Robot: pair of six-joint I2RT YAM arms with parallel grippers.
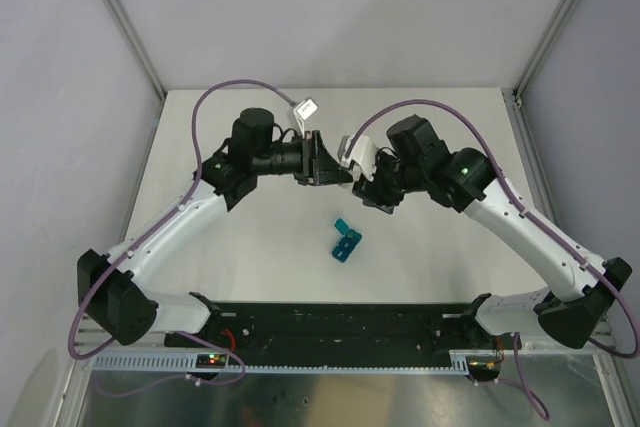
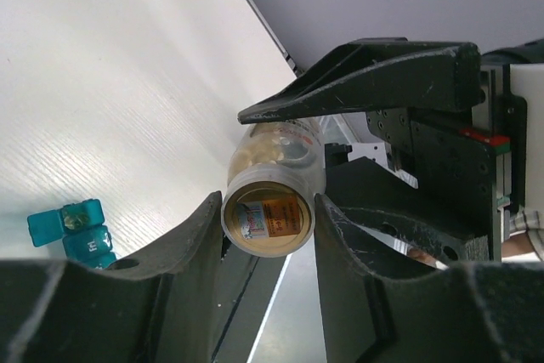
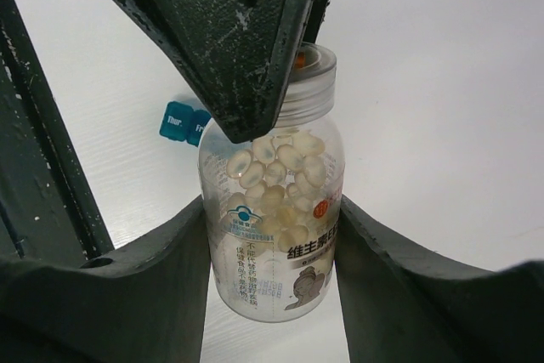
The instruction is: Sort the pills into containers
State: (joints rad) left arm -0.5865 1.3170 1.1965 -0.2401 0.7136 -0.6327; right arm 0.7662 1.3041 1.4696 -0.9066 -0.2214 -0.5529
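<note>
Pinched mid-body by right gripper (image 3: 272,240), at cap (image 3: 311,82) by left gripper (image 2: 268,210): slick, likely light pill bottle (image 3: 276,172) near containers (image 1: 345,241).

Bright even light; soft shadows; table (image 2: 127,82) glare; left claw (image 2: 268,210) sl. blurry.

containers (image 1: 345,241): teal | bottle (image 3: 274,210): clear, black print | pills (image 3: 276,172): cream | table (image 1: 250,237): white | cable (image 1: 235,83): purple
</note>
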